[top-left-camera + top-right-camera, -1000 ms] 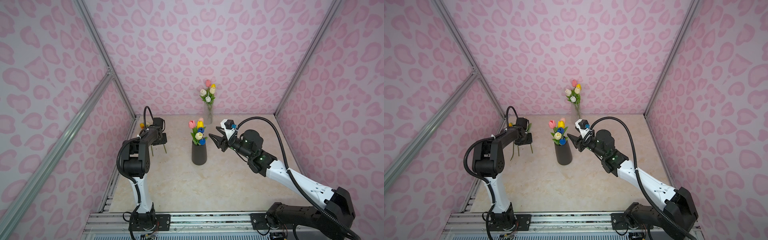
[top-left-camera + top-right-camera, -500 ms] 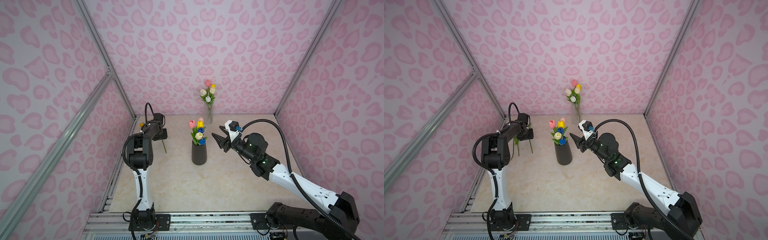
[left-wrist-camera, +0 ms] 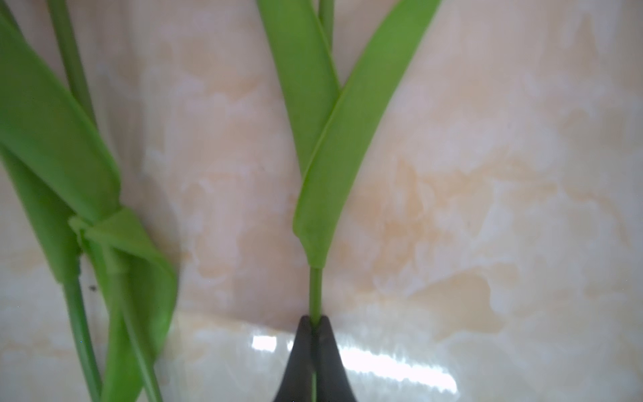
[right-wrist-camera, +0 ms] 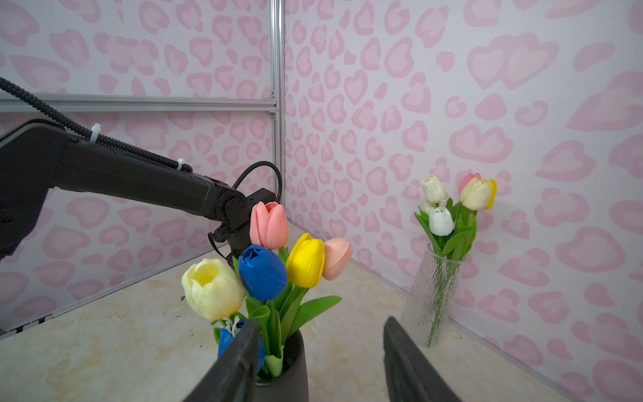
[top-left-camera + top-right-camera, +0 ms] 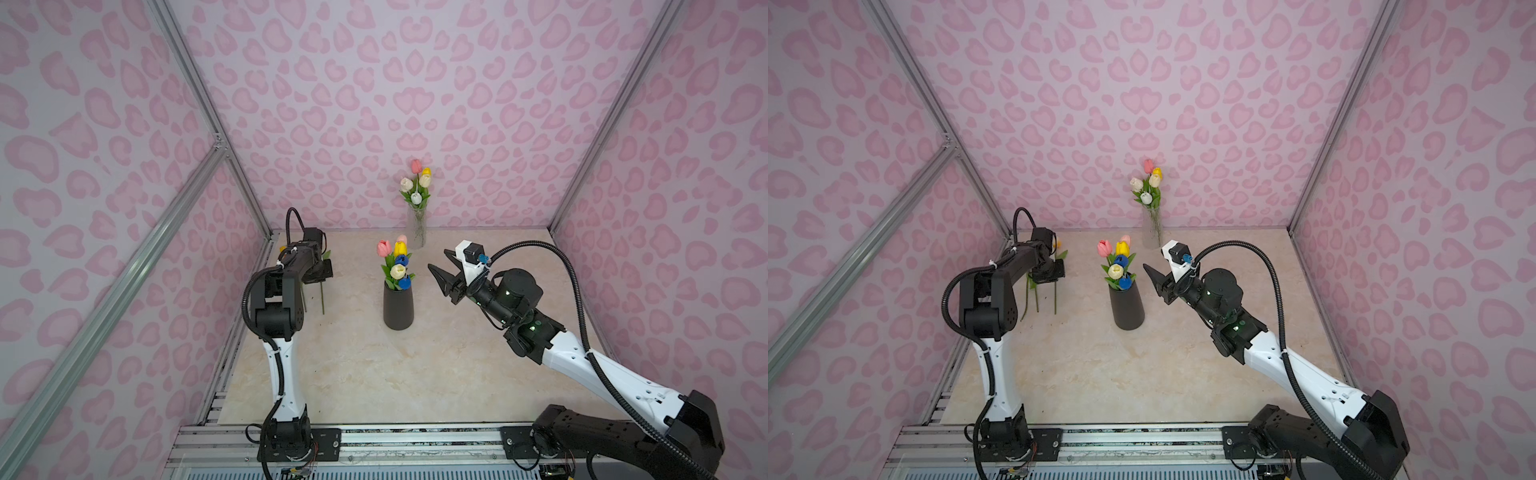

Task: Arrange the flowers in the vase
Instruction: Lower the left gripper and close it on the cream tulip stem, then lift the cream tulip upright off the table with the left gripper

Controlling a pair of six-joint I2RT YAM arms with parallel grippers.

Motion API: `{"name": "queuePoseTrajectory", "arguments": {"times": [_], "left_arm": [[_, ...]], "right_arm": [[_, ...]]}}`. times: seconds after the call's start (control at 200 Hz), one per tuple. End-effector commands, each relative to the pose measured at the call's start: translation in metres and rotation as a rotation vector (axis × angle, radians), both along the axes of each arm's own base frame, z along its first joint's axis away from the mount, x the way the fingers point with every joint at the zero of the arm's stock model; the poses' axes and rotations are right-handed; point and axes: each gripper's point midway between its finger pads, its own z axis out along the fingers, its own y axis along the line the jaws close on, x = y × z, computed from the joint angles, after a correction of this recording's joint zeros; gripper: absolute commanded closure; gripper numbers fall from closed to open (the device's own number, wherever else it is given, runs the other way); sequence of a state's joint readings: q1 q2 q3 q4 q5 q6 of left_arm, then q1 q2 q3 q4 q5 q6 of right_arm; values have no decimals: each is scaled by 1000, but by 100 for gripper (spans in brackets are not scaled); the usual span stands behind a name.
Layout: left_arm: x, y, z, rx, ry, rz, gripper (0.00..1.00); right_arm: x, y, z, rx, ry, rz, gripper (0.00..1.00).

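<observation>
Clamping a flower stem, the left pincer is seen centre-left; the right pincer is held open beside the dark vase.

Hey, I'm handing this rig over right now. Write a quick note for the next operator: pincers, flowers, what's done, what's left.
Left pincer: shut on one tulip stem, low over the table, far left.
Right pincer: open, empty, beside the black vase.
Flowers: six tulips stand in the black vase; a bunch stands in the glass vase by the back wall; at least two loose flowers lie beside the gripped one.
Done: black vase partly filled.
Left: the gripped stem, then the loose ones, probably into the black vase.
</observation>
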State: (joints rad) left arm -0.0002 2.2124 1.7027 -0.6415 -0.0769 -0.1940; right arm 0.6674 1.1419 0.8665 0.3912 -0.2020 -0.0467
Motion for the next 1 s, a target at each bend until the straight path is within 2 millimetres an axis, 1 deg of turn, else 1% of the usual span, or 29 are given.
{"name": "queuePoseTrajectory", "arguments": {"times": [0.0,0.08,0.14,0.175,0.185,0.21,0.25,0.35,0.385,0.445,0.495,0.565,0.62,0.71,0.72,0.725,0.74,0.835,0.905,0.995], "left_arm": [[-7,2,30,2,-76,23,96],[-15,-4,60,-8,-170,31,97],[-22,-9,89,-6,-274,45,97],[-26,-15,111,-17,-355,46,97],[-30,-16,111,-21,-363,47,97],[-36,-21,123,-35,-411,45,97],[-43,-33,144,-71,-494,23,97],[-61,-76,202,-175,-719,-120,97],[-72,-96,221,-194,-785,-187,97],[-90,-119,251,-214,-911,-275,96],[-108,-139,282,-275,-1029,-371,96],[-132,-150,320,-335,-1180,-430,96],[-151,-156,342,-388,-1278,-482,96],[-178,-163,356,-443,-1394,-566,96],[-183,-164,363,-447,-1422,-583,97],[-183,-164,358,-448,-1417,-589,96],[-188,-166,358,-457,-1430,-608,96],[-213,-172,367,-517,-1528,-686,96],[-220,-177,370,-545,-1553,-732,96],[-219,-178,372,-550,-1585,-739,96]], "right_arm": [[1,-4,4,6,-21,-22,43],[4,-8,2,24,-19,-53,43],[8,-12,1,46,-11,-81,44],[9,-14,-2,54,-7,-95,44],[9,-15,-3,60,-7,-99,44],[11,-18,-4,73,-4,-118,44],[13,-22,-6,94,1,-142,44],[17,-30,-8,139,-9,-188,44],[16,-31,-7,151,-19,-190,44],[17,-31,-5,164,-31,-194,44],[18,-31,-3,166,-35,-196,44],[20,-30,-1,172,-37,-206,44],[19,-29,2,178,-45,-209,45],[16,-28,4,186,-62,-208,45],[16,-27,4,186,-63,-209,45],[15,-27,4,186,-63,-208,44],[15,-27,5,185,-65,-208,44],[15,-23,5,156,-65,-214,45],[10,-19,7,142,-84,-215,45],[4,-17,13,148,-110,-207,45]]}}
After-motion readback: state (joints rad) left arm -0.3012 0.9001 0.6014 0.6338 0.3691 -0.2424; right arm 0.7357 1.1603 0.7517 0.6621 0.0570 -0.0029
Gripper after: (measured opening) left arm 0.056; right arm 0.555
